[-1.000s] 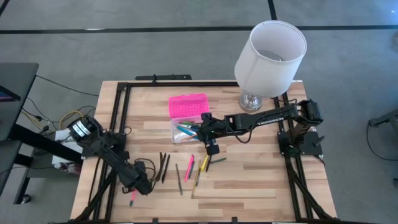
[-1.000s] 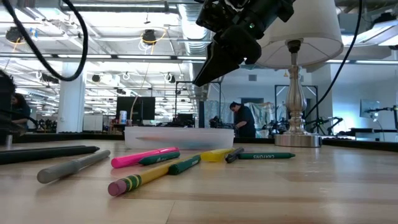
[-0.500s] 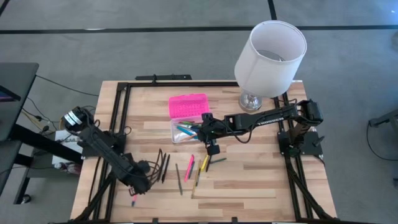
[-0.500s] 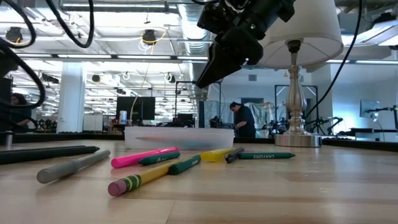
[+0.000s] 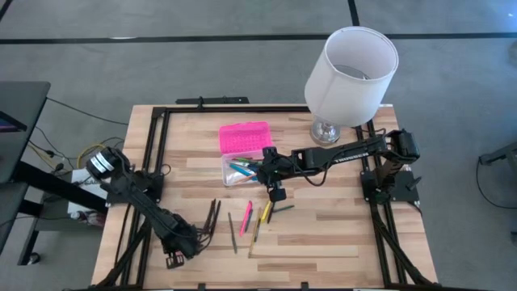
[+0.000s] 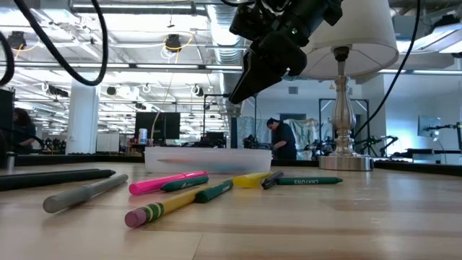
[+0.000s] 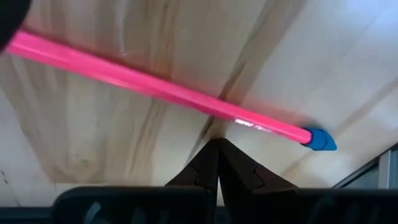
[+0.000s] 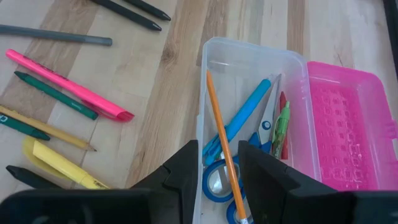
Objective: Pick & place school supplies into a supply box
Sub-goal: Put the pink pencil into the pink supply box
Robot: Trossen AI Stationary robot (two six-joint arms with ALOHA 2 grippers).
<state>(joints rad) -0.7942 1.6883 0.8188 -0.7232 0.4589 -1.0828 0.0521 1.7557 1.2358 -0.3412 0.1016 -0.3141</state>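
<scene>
The supply box stands open at mid-table: clear base with blue scissors, an orange pencil and pens inside, pink lid flat behind it. My right gripper hangs open above the base's right end, holding nothing. Loose school supplies lie in front of it: a pink highlighter, a yellow marker, black pens. Near the front left corner, my left gripper is shut and points steeply down at a pink pencil with a blue eraser. My left gripper has its shut tips right at the side of the pink pencil, toward its blue-eraser end, coming from above. Whether they touch it, I cannot tell. The pencil lies flat on the table.
A white lamp stands at the table's far right, close behind my right arm. A black frame runs along the table's edges. Bare wood lies at the near right.
My left gripper, shut throughout, has tipped to point more steeply down and has gone a little toward the table's near edge, so it now covers the pink pencil in the high view.
</scene>
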